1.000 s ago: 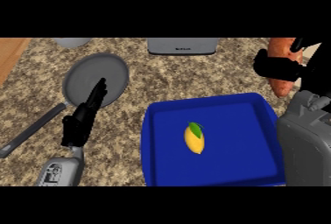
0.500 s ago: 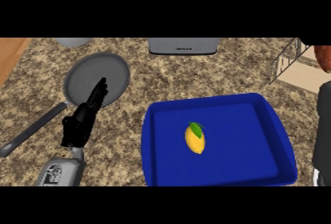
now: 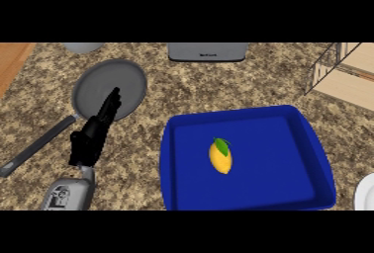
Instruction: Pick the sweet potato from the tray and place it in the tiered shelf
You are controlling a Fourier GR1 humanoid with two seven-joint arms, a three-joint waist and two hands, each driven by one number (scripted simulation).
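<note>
Sweet potato: not seen anywhere in the head view, so its place cannot be told. The tray is blue with raised walls and sits on the speckled stone counter, near and right of centre. One thing lies on its floor, left of the middle: a yellow fruit, pointed at both ends, with a green leaf at its far tip. It touches none of the walls.

Tiered shelf: far right corner, pale wooden boards in a thin wire frame, cut off by the right edge. It stands apart from the tray, with bare counter between them.

Right hand: outside the view, state cannot be told.

Left hand: left of the tray. It is black, with fingers straight and close together, pointing far. It holds nothing. The fingertips overlap the middle of a round grey pan. The grey forearm enters at the near edge.

The pan's dark handle runs near and left. Along the far edge are a grey box-shaped appliance at centre and a grey rounded object at left. A wooden strip fills the far left corner. The rim of a white plate shows at the near right edge.
</note>
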